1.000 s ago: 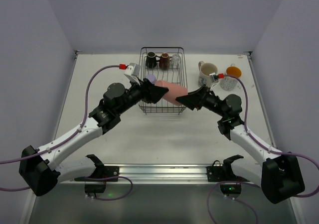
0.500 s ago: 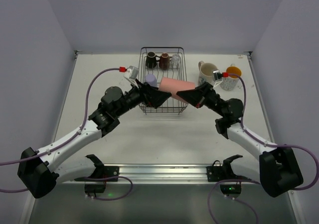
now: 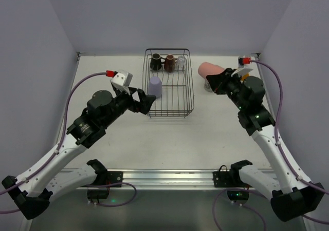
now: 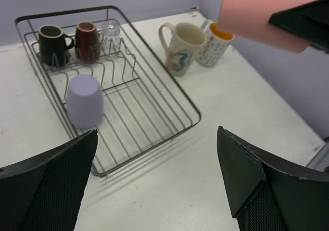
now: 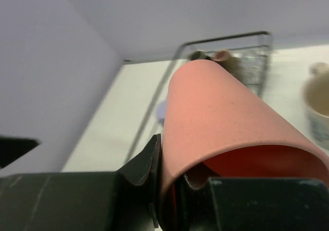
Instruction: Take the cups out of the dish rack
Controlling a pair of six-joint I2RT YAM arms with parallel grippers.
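The black wire dish rack (image 3: pixel 169 116) holds a black mug (image 3: pixel 156 62), a brown mug (image 3: pixel 169 62) and a clear glass (image 3: pixel 180 62) at its back, and an upturned lavender tumbler (image 3: pixel 154 87) at its left. My right gripper (image 3: pixel 218 79) is shut on the rim of a pink tumbler (image 3: pixel 208 68), one finger inside and one outside (image 5: pixel 154 159), holding it on its side in the air right of the rack. Below it stand a cream printed mug (image 4: pixel 182 47) and an orange-lined tumbler (image 4: pixel 216 45). My left gripper (image 3: pixel 145 101) hangs open and bare at the rack's front left corner.
Grey walls close the table at the back and on both sides. The pink tumbler (image 4: pixel 262 15) hangs above the cream mug and hides most of it from above. White tabletop (image 4: pixel 205 179) lies in front of the rack.
The pink tumbler passed from my left gripper to my right one, which shut on it and carried it right, off the rack. My left gripper opened and drew back to the left.
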